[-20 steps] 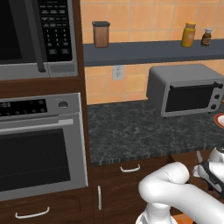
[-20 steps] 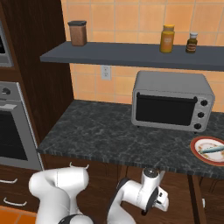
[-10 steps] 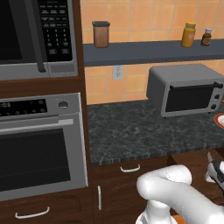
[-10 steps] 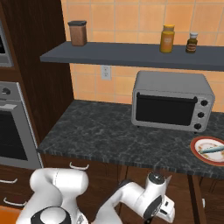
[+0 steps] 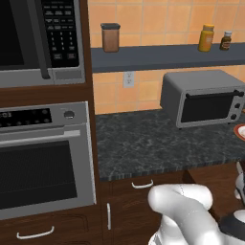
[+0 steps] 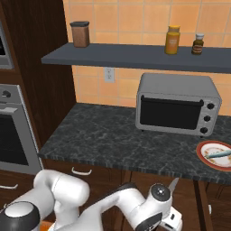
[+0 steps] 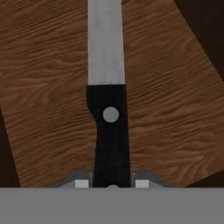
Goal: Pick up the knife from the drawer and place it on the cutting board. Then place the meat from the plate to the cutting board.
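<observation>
Between the closed fingers (image 7: 112,183) the knife (image 7: 109,109) is gripped at its black handle, judged rigid, light, and safest held clear of the blade.

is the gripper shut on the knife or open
Shut on the knife. In the hand view the gripper has its two fingertips pressed against either side of the black handle, over a brown wooden surface.

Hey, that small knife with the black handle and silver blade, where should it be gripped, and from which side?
Grip the small kitchen knife with silvery blade and black handle by the middle of the handle, coming down from above. The handle looks blunt and straight-sided, so the fingers can pinch its two flanks and stay off the blade. They sit that way now, one on each side.
</observation>
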